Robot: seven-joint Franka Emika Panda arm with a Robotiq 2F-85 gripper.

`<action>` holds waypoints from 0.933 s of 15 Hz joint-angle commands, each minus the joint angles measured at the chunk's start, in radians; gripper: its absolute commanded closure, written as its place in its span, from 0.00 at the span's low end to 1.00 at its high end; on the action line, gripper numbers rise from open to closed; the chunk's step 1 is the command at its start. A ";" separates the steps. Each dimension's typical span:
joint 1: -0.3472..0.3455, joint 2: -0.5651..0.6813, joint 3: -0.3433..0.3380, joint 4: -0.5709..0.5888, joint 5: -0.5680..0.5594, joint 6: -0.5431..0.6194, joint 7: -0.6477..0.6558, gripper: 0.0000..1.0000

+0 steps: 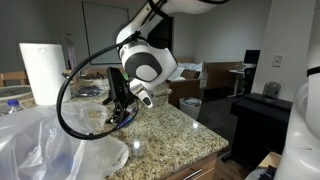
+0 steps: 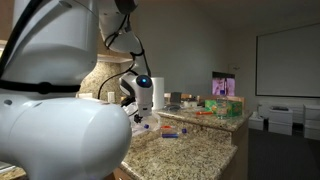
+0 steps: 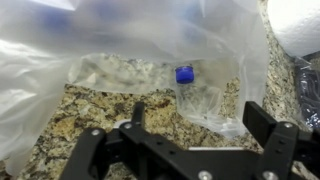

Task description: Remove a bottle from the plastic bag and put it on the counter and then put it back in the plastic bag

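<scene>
The pincer [image 3: 185, 152] is closest, at 6 o'clock in the wrist view. Its two fingers are wide apart and there is nothing between them. Just past it is the speckled counter [image 3: 85, 112]. On the counter lies the big crinkly plastic bag [image 3: 60, 50], which fills the view from 9 o'clock round to 2 o'clock. Inside the bag, a little toward 1 o'clock from the middle, is a clear bottle [image 3: 205, 100] with a blue cap. The bag covers it, so I cannot see its label. The pincer is near the bottle but not touching it. Farthest away, at 1 o'clock, is a white paper towel roll [image 3: 300, 18].
</scene>
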 commanded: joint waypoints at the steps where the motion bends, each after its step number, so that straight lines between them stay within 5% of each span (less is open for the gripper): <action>1: 0.001 -0.012 0.000 -0.006 0.000 0.000 0.000 0.00; 6: 0.003 -0.026 0.009 -0.039 -0.046 -0.067 0.106 0.00; 14: 0.012 0.001 0.012 -0.015 -0.040 0.045 0.175 0.00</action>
